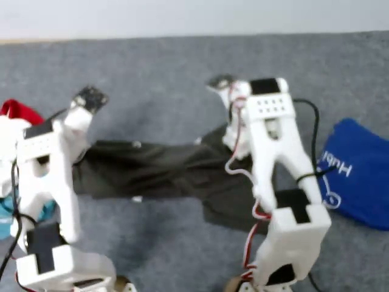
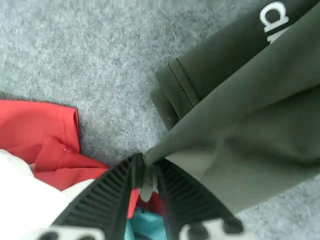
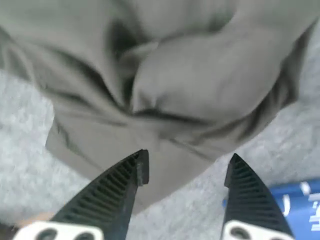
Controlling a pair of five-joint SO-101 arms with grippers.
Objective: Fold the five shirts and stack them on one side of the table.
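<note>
A dark olive shirt (image 1: 164,170) lies stretched across the middle of the grey table (image 1: 152,67). My left gripper (image 2: 146,172) is shut on an edge of this shirt (image 2: 250,115) and holds that end a little above the table. The left arm (image 1: 51,164) stands over the shirt's left end. My right gripper (image 3: 187,167) hangs open just above the bunched folds of the same shirt (image 3: 165,75), with nothing between its fingers. The right arm (image 1: 273,134) stands over the shirt's right part.
A red shirt (image 1: 18,111) (image 2: 35,130), a white cloth (image 2: 20,190) and a teal one (image 1: 6,213) (image 2: 145,225) lie heaped at the left edge. A blue shirt (image 1: 358,170) (image 3: 300,200) lies at the right. Bare grey table stretches behind the arms.
</note>
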